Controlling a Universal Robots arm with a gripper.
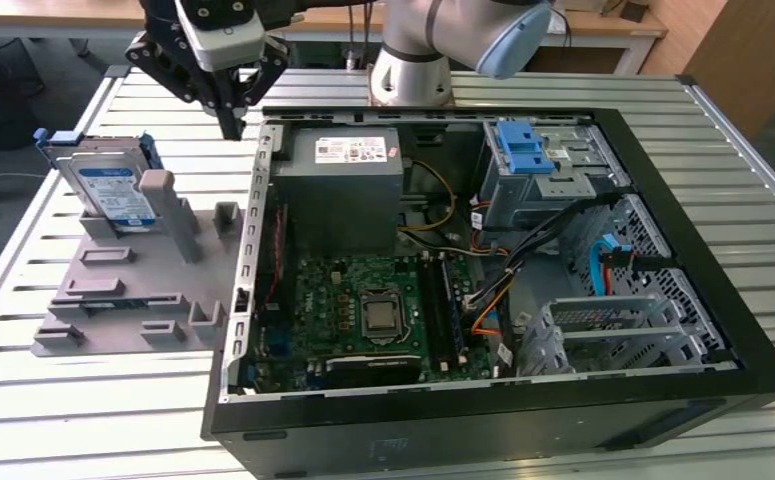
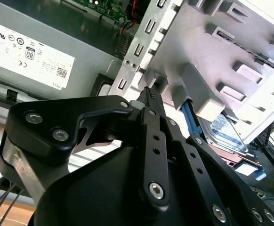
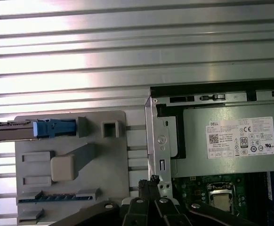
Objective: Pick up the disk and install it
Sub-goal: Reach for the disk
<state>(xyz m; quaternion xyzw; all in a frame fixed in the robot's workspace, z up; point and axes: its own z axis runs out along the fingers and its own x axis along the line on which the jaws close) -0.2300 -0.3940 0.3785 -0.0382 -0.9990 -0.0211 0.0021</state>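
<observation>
The disk (image 1: 107,190) stands on edge in a grey holder (image 1: 127,290) at the exterior view's left, silver with a white-and-blue label and a blue frame around it. My gripper (image 1: 234,125) hangs above the table between the holder and the open computer case (image 1: 494,400), to the right of the disk and apart from it. Its fingers are shut with nothing between them. In the second wrist view the fingertips (image 2: 149,92) meet near the case edge, with the disk (image 2: 226,134) beyond the holder. In the first wrist view the disk (image 3: 14,127) appears edge-on, away from the gripper (image 3: 153,181).
Inside the case sit a grey power supply with a white sticker (image 1: 347,175), a green motherboard (image 1: 374,310), and a metal bay topped by a blue latch (image 1: 527,150). The arm's base (image 1: 407,70) stands behind the case. The table (image 1: 94,420) is ribbed metal.
</observation>
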